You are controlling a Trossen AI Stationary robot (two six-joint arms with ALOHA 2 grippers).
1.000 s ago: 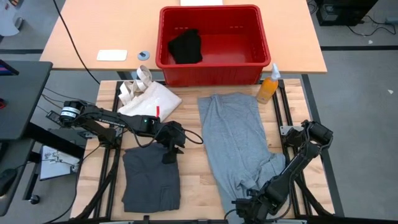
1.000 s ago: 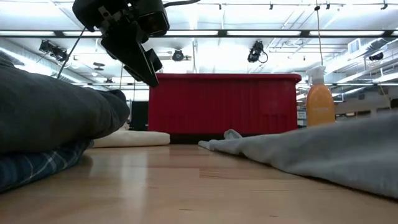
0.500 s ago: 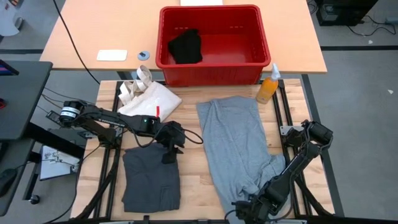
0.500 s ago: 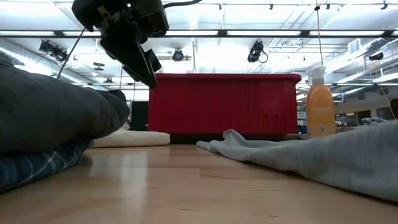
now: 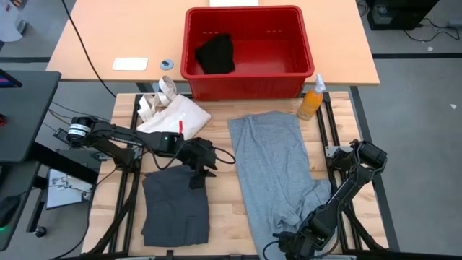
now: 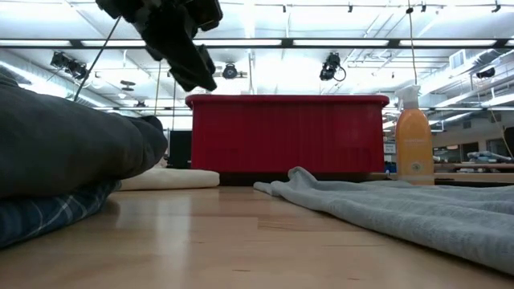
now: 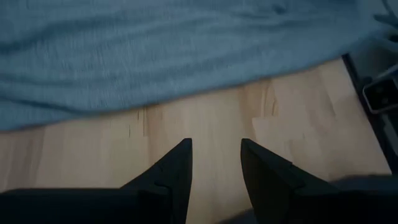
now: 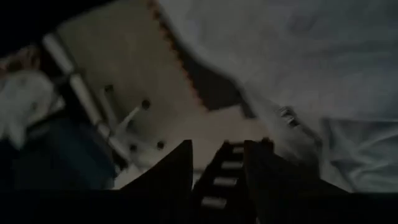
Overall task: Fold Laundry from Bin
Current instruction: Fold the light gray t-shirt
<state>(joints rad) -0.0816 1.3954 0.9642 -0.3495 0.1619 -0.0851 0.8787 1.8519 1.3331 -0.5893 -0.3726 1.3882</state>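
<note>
- Red bin [image 5: 249, 85]: rigid plastic crate, thick rim, small slots in the upper walls; stands at the far end of the table. One item left inside — a black garment [image 5: 216, 55], soft and crumpled, at its left side.
- Charcoal-grey garment [image 5: 175, 209]: folded to a neat rectangle, near left of the wooden table [image 5: 222, 180]. In the low view it sits on top of a blue-and-white plaid piece [image 6: 48, 213], so two items appear folded and stacked.
- Light grey garment [image 5: 274, 170]: thin knit, spread lengthwise right of centre, far edge close to the bin, near end bunched in wrinkles. Judged the piece now in work — laid out, not yet folded.
- Left gripper [image 5: 201, 160]: hangs above the table, at the far right corner of the charcoal stack; the left wrist view shows its fingers [image 7: 171, 174] parted over bare wood, grasping nothing.
- Right gripper [image 5: 292, 243]: at the near table edge, by the bunched end of the light grey garment; fingers [image 8: 177, 168] stand apart with a gap between, and no cloth is seen pinched — seemingly released.
- Cream tote bag [image 5: 172, 114]: limp canvas with looped handles, far left of the table.
- Orange spray bottle [image 5: 312, 99]: smooth plastic, white nozzle, upright just right of the bin.
- Remaining, by estimate: fold the light grey piece, then fetch and fold the black one.
</note>
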